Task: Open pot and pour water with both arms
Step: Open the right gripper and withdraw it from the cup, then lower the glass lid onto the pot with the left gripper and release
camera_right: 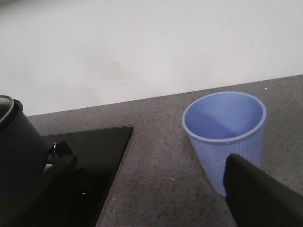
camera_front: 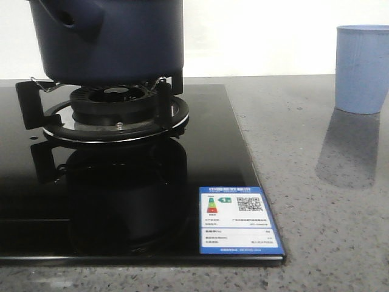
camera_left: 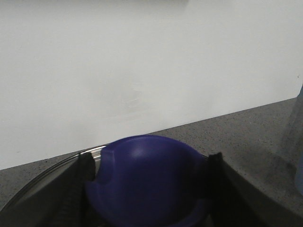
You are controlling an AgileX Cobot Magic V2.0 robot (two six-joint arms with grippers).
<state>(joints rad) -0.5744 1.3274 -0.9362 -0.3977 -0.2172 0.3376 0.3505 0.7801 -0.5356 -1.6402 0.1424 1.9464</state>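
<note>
The dark navy-blue pot (camera_front: 109, 42) stands on the gas burner (camera_front: 115, 106) at the far left, its stubby handle (camera_front: 73, 15) pointing left. Neither arm shows in the front view. In the left wrist view my left gripper (camera_left: 149, 165) has its two fingers against either side of the lid's rounded blue knob (camera_left: 147, 179), and a strip of the lid's metal rim (camera_left: 90, 152) shows behind it. My right gripper (camera_right: 156, 203) is open and empty over the counter, between the pot (camera_right: 19, 156) and the pale blue ribbed cup (camera_right: 222, 127). One of its fingers (camera_right: 260, 194) is close in front of the cup.
The black glass hob (camera_front: 121, 201) carries a blue energy label (camera_front: 238, 222) at its near right corner. The pale blue cup (camera_front: 363, 67) stands upright on the speckled grey counter (camera_front: 316, 213) at the far right. A white wall runs behind.
</note>
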